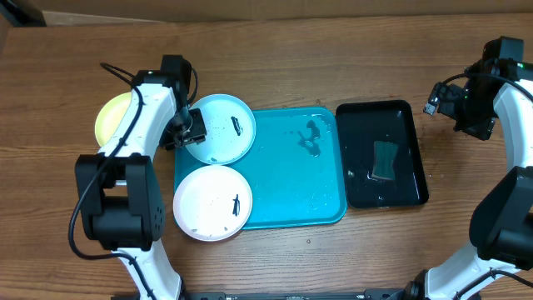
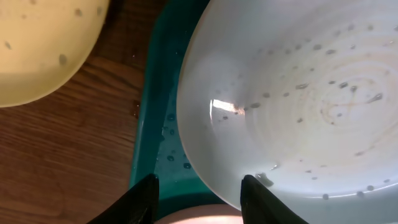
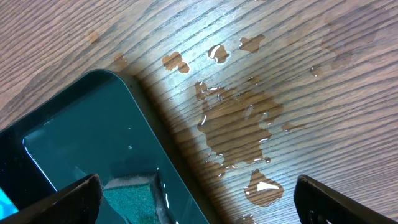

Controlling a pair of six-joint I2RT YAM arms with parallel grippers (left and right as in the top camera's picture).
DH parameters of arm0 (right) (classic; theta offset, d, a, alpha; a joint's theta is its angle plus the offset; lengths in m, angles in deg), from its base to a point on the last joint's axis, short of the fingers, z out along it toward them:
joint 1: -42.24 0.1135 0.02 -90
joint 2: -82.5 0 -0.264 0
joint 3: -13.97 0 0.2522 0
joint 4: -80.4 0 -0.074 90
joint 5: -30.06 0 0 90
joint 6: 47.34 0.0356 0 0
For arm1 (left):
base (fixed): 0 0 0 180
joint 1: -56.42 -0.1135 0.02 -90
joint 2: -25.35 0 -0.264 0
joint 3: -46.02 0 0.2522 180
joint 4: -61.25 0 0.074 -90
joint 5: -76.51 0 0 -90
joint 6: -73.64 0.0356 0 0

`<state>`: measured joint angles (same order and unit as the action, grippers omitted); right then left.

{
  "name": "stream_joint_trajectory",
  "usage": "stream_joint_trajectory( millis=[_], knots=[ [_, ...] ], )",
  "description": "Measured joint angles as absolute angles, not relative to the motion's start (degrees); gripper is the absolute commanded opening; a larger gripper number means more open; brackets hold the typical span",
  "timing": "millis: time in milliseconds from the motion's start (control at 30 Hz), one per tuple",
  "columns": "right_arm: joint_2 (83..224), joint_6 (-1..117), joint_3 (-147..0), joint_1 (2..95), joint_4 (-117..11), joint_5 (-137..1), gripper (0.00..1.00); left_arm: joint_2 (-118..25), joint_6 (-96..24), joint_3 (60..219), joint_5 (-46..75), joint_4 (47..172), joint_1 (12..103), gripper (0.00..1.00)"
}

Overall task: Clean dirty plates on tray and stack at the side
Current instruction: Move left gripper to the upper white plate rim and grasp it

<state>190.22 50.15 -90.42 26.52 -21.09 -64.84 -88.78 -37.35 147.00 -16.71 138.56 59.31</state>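
Left gripper (image 2: 200, 200) partly closed, right gripper (image 3: 202, 200) spread wide.

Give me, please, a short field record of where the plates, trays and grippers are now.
light blue plate: on turquoise tray's upper-left corner, left gripper straddling its rim
white plate: overlapping tray's lower-left corner
yellow-green plate: on table, left of tray
black tray: holds sponge
right gripper: open, empty, beside black tray

Light blue plate (image 1: 218, 127): no readable writing
White plate (image 1: 212, 202): no readable writing
Blue tray (image 1: 291, 187): no label
Black tray (image 1: 365, 133): no label
Table (image 1: 333, 50): no signs or numbers
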Motion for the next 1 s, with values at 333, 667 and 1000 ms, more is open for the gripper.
stream_joint_trajectory(
  millis=[333, 667, 1000],
  knots=[
    [190.2, 50.1, -90.4, 26.5, -21.1, -64.8, 1.00, -89.5, -37.2, 147.0, -16.7, 136.4, 59.3, 0.36],
    [190.2, 50.2, -90.4, 26.5, -21.1, -64.8, 1.00, -89.5, -37.2, 146.8, -17.0, 135.1, 59.3, 0.37],
    [190.2, 50.1, -90.4, 26.5, -21.1, -64.8, 1.00, -89.6, -37.2, 146.5, -18.9, 134.1, 59.3, 0.37]
  ],
)
